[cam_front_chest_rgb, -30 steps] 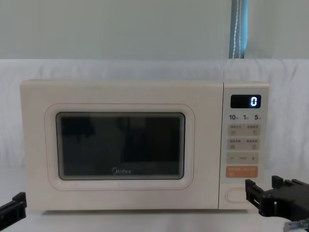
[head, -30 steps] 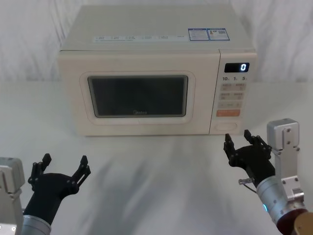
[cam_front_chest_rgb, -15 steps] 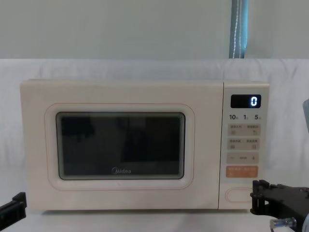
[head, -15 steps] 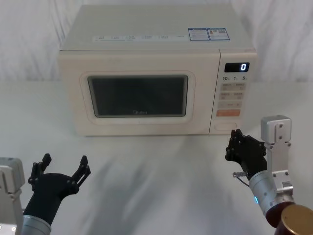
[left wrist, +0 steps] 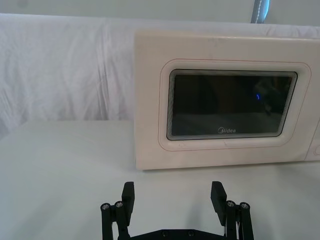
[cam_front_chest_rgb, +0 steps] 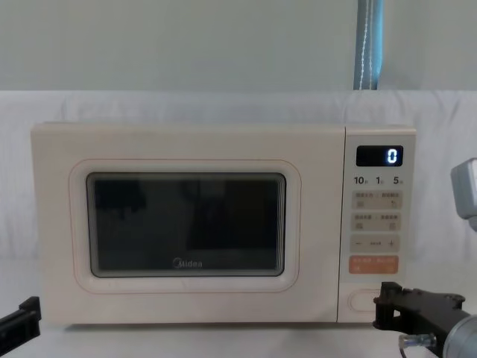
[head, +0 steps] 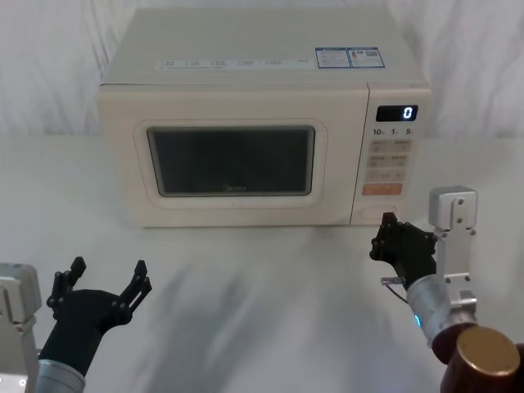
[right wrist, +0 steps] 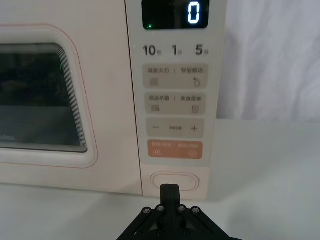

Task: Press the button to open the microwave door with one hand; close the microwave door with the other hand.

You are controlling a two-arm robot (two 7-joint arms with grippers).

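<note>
**Right gripper lined up on the door-release button**

While the microwave door [head: 229, 160] is seen flush and latched, the right gripper [right wrist: 169, 189] is held low in front of the control panel, its fingers pressed together into a single blunt tip and nothing held between them. Directly ahead of that tip lies the button [right wrist: 174, 181], the wide cream pill at the very bottom of the panel, beneath the orange key [right wrist: 175, 149]. Its long axis runs side to side, so plenty of width is offered to a straight forward push. From the right wrist view the tip is centred on the button; whether contact has been made cannot be judged, though the chest view suggests the tip is just at its right end. A short forward press is all that seems to be called for.

Over on the other side, the left gripper [head: 102, 284] is parked low and well apart from the microwave [head: 262, 82], fingers spread wide and empty. The closing push is expected to be left to that arm.
</note>
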